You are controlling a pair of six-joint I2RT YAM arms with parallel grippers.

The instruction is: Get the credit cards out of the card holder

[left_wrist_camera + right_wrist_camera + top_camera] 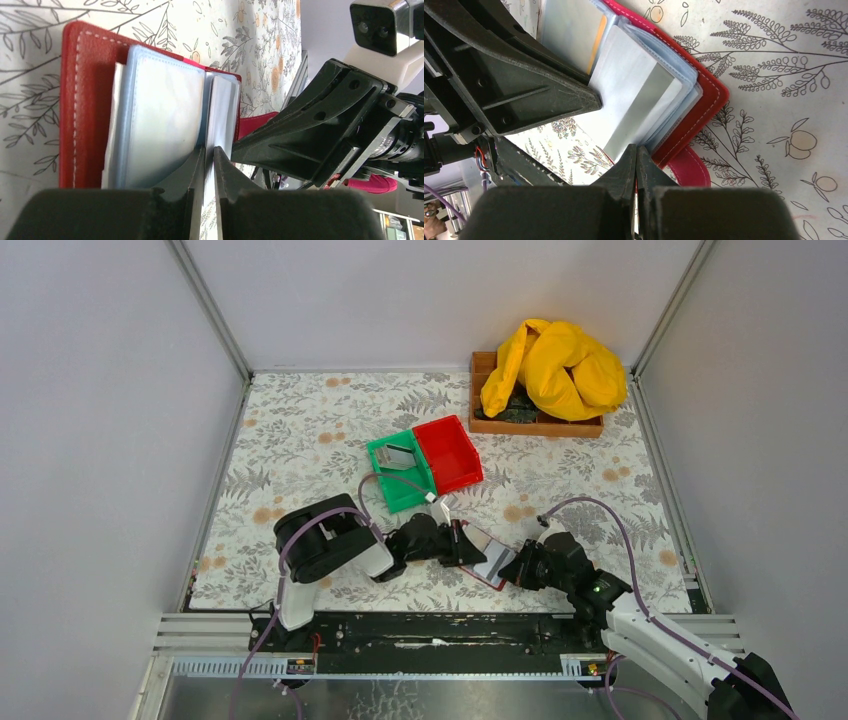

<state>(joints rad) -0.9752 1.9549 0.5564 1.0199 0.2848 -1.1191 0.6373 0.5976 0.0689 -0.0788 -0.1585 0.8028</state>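
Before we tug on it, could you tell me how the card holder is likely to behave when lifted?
Probably floppy: the card holder is a thin stitched cover, its plastic sleeves fanning loosely. Likely light, so it may slide on the table when pulled. The glossy sleeves look slippery.

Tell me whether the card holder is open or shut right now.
Open. The card holder has its red cover spread wide, and its clear sleeves stand fanned out, a silver-striped card showing in one.

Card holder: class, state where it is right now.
In the top view the card holder sits open near the table's front edge, between the left hand and the right hand.
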